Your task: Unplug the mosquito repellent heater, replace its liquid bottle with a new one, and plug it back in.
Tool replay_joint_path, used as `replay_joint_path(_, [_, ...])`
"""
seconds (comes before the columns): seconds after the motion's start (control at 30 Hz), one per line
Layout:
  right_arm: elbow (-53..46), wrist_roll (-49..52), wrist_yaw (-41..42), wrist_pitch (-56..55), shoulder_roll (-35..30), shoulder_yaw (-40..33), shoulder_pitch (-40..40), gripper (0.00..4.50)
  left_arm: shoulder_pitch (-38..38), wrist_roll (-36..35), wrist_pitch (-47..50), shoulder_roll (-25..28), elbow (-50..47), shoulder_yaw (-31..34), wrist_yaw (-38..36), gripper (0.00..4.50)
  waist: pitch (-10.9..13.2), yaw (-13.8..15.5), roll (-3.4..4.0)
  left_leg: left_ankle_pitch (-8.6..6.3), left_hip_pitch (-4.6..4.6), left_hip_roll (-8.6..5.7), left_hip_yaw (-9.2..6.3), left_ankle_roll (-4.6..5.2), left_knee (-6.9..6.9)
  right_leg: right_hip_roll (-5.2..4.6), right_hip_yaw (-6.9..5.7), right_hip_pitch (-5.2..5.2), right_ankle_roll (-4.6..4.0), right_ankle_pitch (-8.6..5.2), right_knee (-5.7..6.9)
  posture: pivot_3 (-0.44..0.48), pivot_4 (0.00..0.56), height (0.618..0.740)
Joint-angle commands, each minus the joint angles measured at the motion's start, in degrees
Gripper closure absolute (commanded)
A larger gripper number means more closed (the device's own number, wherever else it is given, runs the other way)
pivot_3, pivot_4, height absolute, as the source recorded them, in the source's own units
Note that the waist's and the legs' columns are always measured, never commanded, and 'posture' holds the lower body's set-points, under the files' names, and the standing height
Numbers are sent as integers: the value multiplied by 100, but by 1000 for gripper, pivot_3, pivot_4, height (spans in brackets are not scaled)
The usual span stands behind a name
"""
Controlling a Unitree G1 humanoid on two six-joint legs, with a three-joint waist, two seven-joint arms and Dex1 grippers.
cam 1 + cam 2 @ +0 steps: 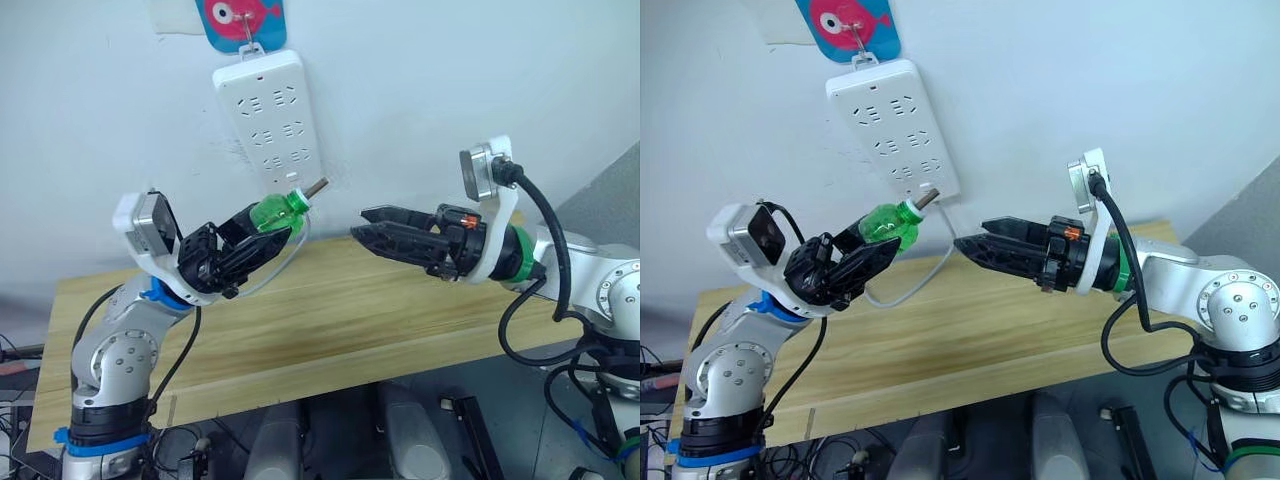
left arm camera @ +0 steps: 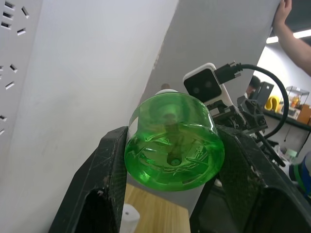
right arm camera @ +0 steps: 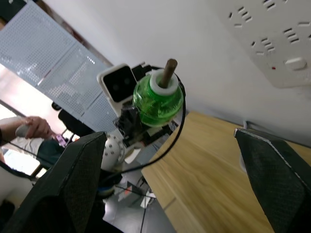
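The left pincer [image 1: 262, 243] pinches a green bottle [image 1: 277, 216] between its two black fingers [image 2: 111, 160], the bottle's base facing back toward the wrist and its white neck with a brown wick [image 1: 315, 187] pointing up and away, out past the fingertips. The wick tip sits just below the lower end of the white power strip [image 1: 268, 112], which hangs on the wall under a blue and pink hook plate [image 1: 245, 22]. The strip's cable [image 1: 910, 285] loops down under the left pincer onto the wooden table [image 1: 330, 320].

The right pincer [image 1: 372, 225] hovers above the table, level with the bottle and near it but apart. Its fingers point toward the left pincer and are spread, nothing between them; in its wrist view the bottle stands centred in the gap.

A person's hand [image 3: 34, 127] shows in the background.
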Motion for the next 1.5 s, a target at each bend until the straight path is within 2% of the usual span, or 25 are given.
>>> replay_joint_path(0.03, [-296,-491,483,151,-174,-27,147,98,60,-218,130,251,-272,198,-258,2191,0,26,0,0,0,0,0,0,0,0,0,0,0,0,0,-186,302,734])
replay_joint_path(0.37, [-527,-1254,1164,278,-259,-11,248,98,93,-445,591,853,-172,372,-709,2191,0,63,0,0,0,0,0,-1,2,-1,0,-1,0,0,1,-186,308,734])
replay_joint_path(0.5, [-654,-1777,1389,230,-305,62,254,98,120,-437,686,964,-134,408,-826,2191,0,64,0,0,0,0,0,-1,2,-2,-1,-1,0,0,1,-197,317,734])
replay_joint_path(0.7, [-718,-1982,1501,264,-275,7,281,98,84,-400,710,953,-98,418,-867,2191,0,63,0,0,0,0,0,-1,2,-3,0,-1,0,0,0,-203,315,734])
replay_joint_path(1.13, [-164,-3870,2653,-59,-1414,-295,1068,98,-28,-256,703,1045,149,358,-1167,2191,0,53,0,0,1,0,5,-1,8,-4,0,1,0,0,2,-265,300,734])
replay_joint_path(1.33, [462,-5129,3538,-467,-2036,187,757,98,-92,-108,691,1055,253,285,-1322,2191,0,25,0,0,1,0,9,-1,9,-3,-1,-1,0,0,3,-285,303,734])
replay_joint_path(1.5, [1274,-6265,4152,-813,-2129,925,49,49,-145,-20,693,1031,317,265,-1374,2191,0,-44,0,0,1,0,10,-1,9,-4,0,-2,0,0,3,-286,309,734])
